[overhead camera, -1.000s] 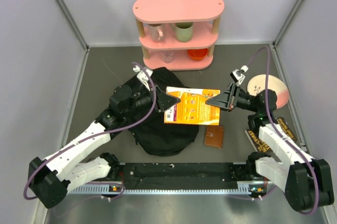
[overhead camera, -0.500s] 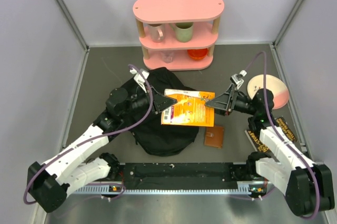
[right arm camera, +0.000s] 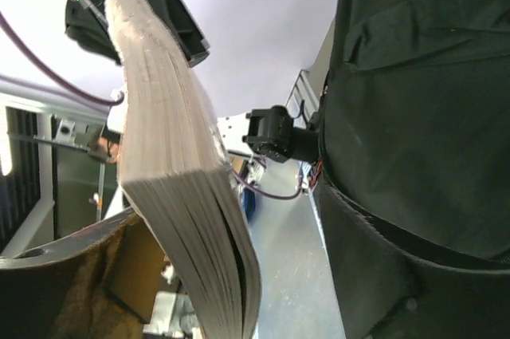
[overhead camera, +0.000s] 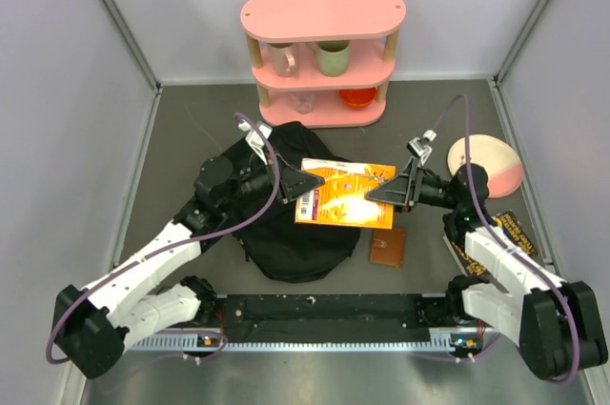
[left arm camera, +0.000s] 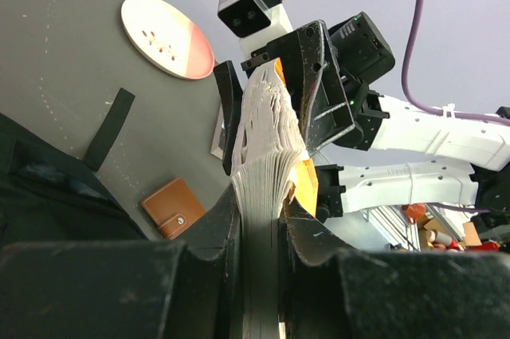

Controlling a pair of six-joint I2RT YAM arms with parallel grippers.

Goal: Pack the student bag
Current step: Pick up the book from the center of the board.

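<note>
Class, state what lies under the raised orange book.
Under the left part of the orange book lies the black backpack; under the rest, grey table. The brown wallet lies just beyond its near right corner. The backpack's covered part cannot be seen.

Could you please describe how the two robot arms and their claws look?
The left arm and right arm have white shells and black joints. The left claw and right claw are black and wedge-shaped. A purple cable loops along each arm.
</note>
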